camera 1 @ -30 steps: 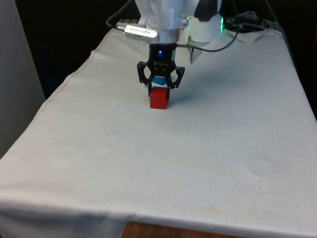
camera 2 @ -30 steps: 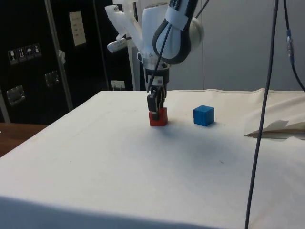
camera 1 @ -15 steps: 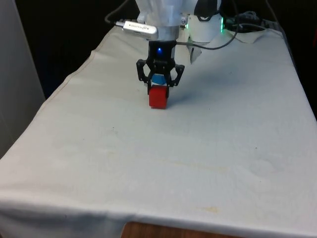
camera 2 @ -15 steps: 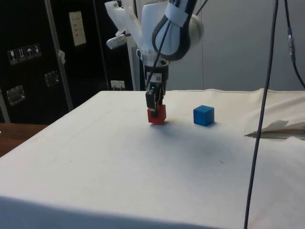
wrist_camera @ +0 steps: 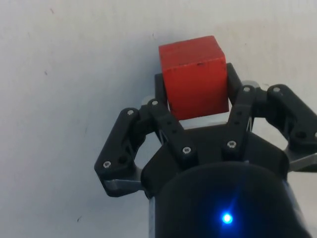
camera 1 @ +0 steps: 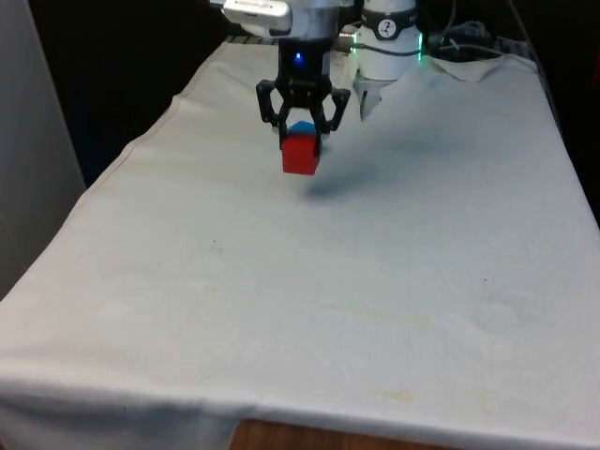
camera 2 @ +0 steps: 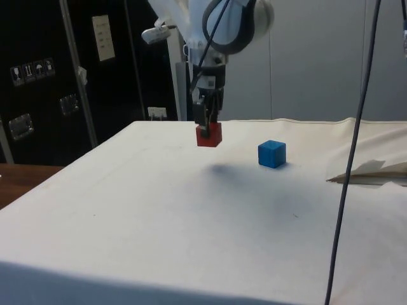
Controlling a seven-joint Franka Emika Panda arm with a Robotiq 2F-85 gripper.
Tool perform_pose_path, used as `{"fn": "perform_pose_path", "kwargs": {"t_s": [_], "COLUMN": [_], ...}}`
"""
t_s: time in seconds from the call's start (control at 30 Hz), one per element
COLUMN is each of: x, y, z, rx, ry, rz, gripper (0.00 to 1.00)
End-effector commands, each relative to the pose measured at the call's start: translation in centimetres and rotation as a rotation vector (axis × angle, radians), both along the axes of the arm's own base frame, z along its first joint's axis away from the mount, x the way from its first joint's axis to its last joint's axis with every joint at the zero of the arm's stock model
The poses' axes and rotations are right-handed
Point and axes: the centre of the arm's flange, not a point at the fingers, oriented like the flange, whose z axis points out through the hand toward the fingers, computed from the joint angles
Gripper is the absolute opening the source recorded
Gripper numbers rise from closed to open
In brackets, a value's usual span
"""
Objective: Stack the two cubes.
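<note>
My gripper [camera 1: 301,141] is shut on the red cube [camera 1: 300,156], which hangs in the air above the white cloth with its shadow on the cloth below. In the side view the red cube [camera 2: 208,135] is held by the gripper [camera 2: 205,126] well above the table. From the wrist, the red cube [wrist_camera: 194,77] sits squeezed between the two black fingers [wrist_camera: 161,94]. The blue cube [camera 2: 271,154] rests on the cloth, apart from the red one and nearer the robot's base. In the front view the blue cube [camera 1: 302,128] peeks out behind the gripper.
A fold in the white cloth [camera 2: 372,170] lies beyond the blue cube. A thick black cable [camera 2: 353,146] hangs down at the side view's right. The table's white cloth [camera 1: 356,281] stretches wide towards the front edge.
The gripper has risen with the red cube, lifting it off the cloth. The blue cube has stayed put.
</note>
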Motion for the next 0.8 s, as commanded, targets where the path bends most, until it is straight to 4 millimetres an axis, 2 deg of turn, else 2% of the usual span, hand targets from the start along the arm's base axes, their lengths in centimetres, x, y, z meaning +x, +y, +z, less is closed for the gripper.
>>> {"fn": "perform_pose_path", "kwargs": {"t_s": [0.0,0.3,0.77], "x": [-0.2,-0.3,-1.3], "y": [-0.1,-0.2,-0.9], "z": [0.6,2.5,2.9], "rx": [-0.004,0.013,0.02], "ry": [0.004,-0.002,0.001], "rz": [-0.006,-0.008,-0.035], "gripper": [0.01,0.01,0.01]}}
